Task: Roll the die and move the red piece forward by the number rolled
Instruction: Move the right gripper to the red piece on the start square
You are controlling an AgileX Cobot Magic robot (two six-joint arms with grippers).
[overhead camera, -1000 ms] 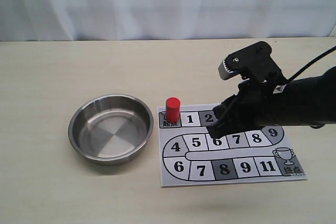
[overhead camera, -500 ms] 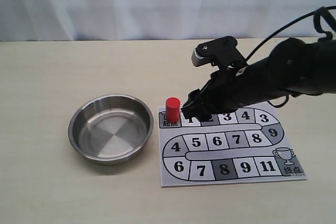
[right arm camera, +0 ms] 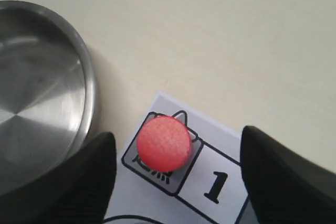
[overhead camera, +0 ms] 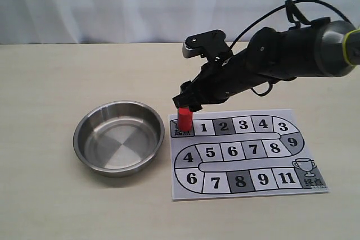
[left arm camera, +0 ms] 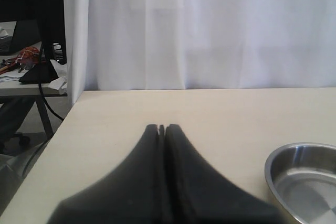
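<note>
Your right gripper just swung across the printed paper board to hover over the small red cylinder piece, jaws wide open and empty, so you're lined up to grab it.

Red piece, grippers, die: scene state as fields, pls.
red piece: upright on the start square of the board
right gripper: open, just above the piece, one finger on each side, not closed on it
left gripper: shut, holding nothing
die: not visible in any view
bowl: left of the board, no die seen inside
</note>
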